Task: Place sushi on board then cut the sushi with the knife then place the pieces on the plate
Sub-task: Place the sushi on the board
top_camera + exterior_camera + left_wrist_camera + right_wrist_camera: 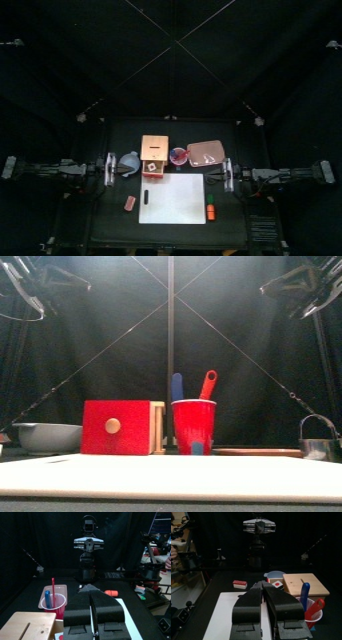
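White board point(174, 197) bare (red cup point(178, 156) behind).

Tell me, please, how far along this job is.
Done: nothing. The board is bare, with no sushi on it, and the knives stand in the cup. In hand: nothing. The left gripper and right gripper are shut and empty. Left: placing, cutting and moving the pieces to the tray.

Wooden box point(123, 427); grey bowl point(48, 437); metal cutter point(318, 445)

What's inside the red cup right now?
A blue knife and a red knife stand in the red cup, tops above its rim. Their lower parts are hidden by its wall.
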Available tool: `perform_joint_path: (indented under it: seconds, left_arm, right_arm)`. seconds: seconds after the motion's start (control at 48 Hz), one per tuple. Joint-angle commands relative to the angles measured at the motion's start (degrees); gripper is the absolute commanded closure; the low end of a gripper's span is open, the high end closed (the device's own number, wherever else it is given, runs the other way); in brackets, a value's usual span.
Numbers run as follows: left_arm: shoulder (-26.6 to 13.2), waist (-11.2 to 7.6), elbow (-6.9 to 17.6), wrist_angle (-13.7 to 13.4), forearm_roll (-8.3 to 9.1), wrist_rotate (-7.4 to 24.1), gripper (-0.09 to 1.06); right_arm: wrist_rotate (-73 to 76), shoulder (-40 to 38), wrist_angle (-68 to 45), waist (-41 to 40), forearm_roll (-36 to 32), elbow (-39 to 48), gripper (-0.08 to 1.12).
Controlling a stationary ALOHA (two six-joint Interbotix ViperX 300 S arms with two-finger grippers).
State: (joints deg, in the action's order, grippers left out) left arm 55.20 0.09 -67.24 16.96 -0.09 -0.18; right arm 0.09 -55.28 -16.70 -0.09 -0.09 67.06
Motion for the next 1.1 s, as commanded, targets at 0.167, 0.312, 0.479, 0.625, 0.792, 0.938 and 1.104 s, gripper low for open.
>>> perform_joint_path:
  seconds: [0.167, 0.312, 0.479, 0.625, 0.792, 0.938, 1.104]
  left_arm:
    - [-1.93, 0.79, 3.25, 4.31, 0.88, 0.53, 0.94]
    - [-2.99, 3.34, 3.6, 4.75, 1.05, 0.53, 0.94]
    - [-5.01, 5.71, 3.52, 4.66, 1.05, 0.53, 0.94]
    - [-5.63, 5.89, 3.6, 4.75, 1.41, 0.62, 0.93]
    - [-5.54, 6.33, 3.34, 5.01, 2.2, 0.53, 0.93]
    - [-5.63, 6.68, 2.99, 5.01, 2.11, 0.53, 0.93]
    - [-5.63, 7.38, 2.46, 5.01, 2.02, 0.53, 0.93]
  right_arm:
    - [4.04, 7.38, 8.96, -2.02, 5.89, -10.37, 0.88]
    - [4.57, 13.89, 30.23, -8.0, 6.59, -18.19, 0.78]
    - [3.87, 18.63, 45.7, -12.22, 5.45, -24.43, 0.66]
    - [3.87, 20.3, 50.89, -13.54, 2.11, -26.28, 0.42]
    - [4.39, 22.85, 54.05, -14.77, 0.97, -28.04, 0.08]
    - [3.78, 28.3, 62.05, -15.64, -1.85, -31.64, 0.01]
    - [2.37, 33.93, 69.96, -15.73, -8.53, -37.09, 0.01]
